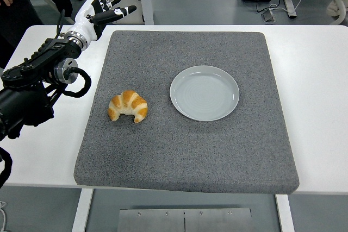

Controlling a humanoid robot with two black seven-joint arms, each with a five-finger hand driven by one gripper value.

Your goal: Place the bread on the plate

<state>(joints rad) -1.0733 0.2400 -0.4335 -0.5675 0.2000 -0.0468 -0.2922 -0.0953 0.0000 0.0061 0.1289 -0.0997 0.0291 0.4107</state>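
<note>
We see a white bench (315, 107) carrying a grey mat (190, 145). The pale plate (204, 93) sits empty right of centre on the mat. The left robot hand (99, 12) hovers at the far-left corner, fingers spread, holding nothing. The bread (128, 106) lies left of the plate, apart from it.

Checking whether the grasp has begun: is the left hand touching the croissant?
Apart. The head view shows the left hand open near the mat's far left corner, with bare grey mat between it and the croissant.
</note>
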